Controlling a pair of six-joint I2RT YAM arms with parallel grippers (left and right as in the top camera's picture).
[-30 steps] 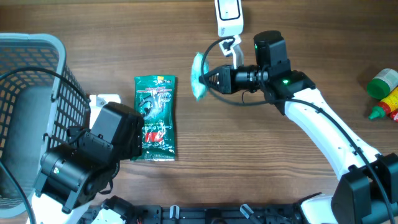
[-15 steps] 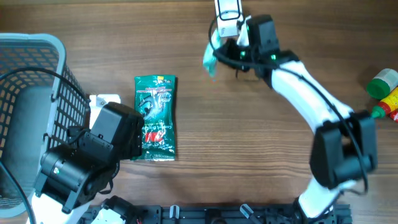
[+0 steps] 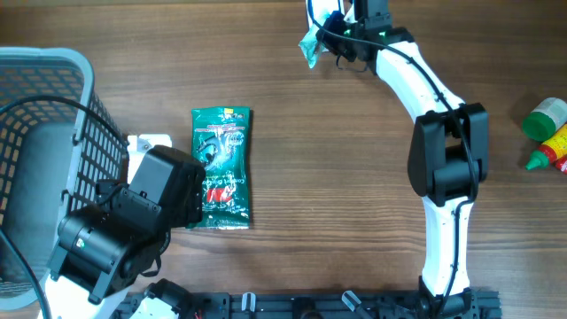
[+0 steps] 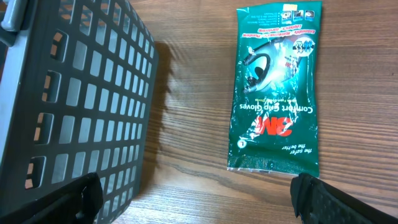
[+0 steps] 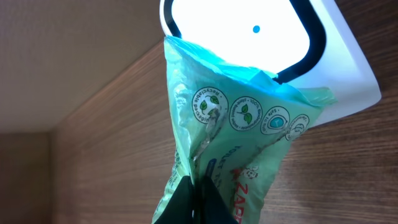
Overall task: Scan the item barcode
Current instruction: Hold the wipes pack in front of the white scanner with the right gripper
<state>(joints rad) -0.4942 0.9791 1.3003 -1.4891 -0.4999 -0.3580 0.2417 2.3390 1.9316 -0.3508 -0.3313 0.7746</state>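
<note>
Check the right claw [image 5: 193, 200] first: its fingers are pinched tight on the lower edge of the pouch [image 5: 242, 130], a pale green pack that fans out ahead of the fingertips. Just beyond the pouch's far edge sits the white scanner [image 5: 348, 74], its window lit; the pouch's top corners overlap that window in the wrist view, though you cannot tell whether they touch it. Note that the left claw [image 4: 202, 205] stands wide and grips nothing, hovering over the table [image 3: 354, 195]. Ahead of it, on its right-finger side, the dark green glove pack [image 4: 277, 93] lies flat on the wood. On its left-finger side stands the grey mesh basket [image 4: 81, 93], near the pack but apart from it; its contents cannot be told. Two bottles [image 3: 549, 133] stand well apart from both claws.
</note>
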